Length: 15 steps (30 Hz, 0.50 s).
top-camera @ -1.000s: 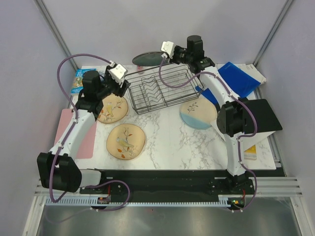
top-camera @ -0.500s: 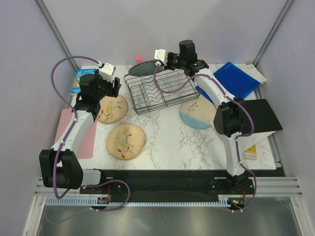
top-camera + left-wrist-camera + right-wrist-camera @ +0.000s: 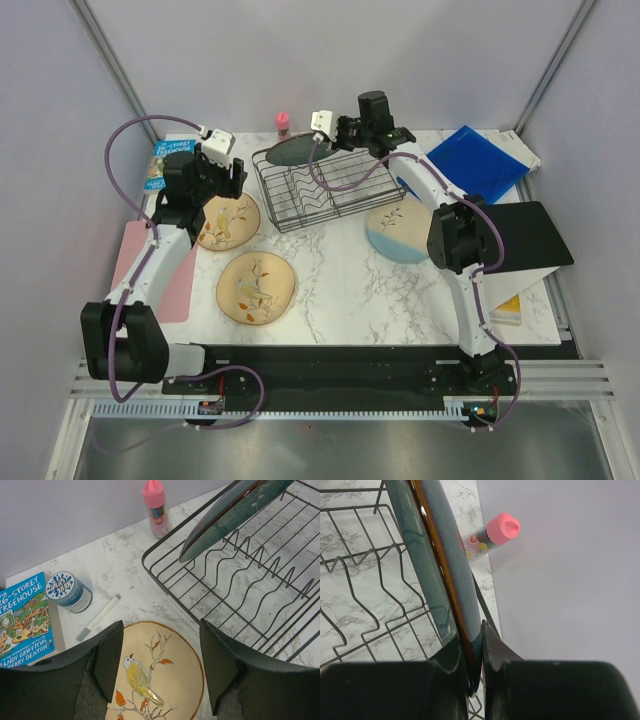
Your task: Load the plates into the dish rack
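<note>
Loading the first plate: the right gripper [image 3: 477,647] pinches the dark teal plate [image 3: 432,555] by its rim, tilted over the dish rack [image 3: 320,190] at its far left corner. Next, lower it upright between two dividers. The left gripper [image 3: 160,655] hangs open above a tan plate [image 3: 155,680]. Only the right wrist view shows the pinch

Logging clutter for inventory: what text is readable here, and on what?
"-STOREY TREEHOUSE": cover of the blue book, left edge cropped.
"ANDY GRIFFITHS", "ERRY DENTON": same cover.
Lid of the round tin: lettering blurred, unreadable.
Label of the pink-capped bottle: too small to read.
</note>
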{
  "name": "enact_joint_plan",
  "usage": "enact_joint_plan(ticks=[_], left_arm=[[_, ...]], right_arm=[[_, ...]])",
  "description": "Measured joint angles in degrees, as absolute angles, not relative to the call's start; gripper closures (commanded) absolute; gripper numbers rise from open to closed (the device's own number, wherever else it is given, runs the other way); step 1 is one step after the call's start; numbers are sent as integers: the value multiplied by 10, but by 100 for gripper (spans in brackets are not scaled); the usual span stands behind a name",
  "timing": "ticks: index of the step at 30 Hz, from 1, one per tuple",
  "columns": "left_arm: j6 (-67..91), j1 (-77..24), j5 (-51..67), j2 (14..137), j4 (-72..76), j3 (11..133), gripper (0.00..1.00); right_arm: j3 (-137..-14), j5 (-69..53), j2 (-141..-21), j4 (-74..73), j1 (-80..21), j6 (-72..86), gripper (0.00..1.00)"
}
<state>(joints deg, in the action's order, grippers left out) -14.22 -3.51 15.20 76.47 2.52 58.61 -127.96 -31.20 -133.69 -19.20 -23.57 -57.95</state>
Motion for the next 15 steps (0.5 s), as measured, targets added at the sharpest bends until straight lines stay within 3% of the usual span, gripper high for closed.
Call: enact_joint_plan(ticks=[15], left_arm=[[-131,-35,156,773,31,565,31]], right_arm=[[-1279,-292,-1348,-201,-258,-647,100]])
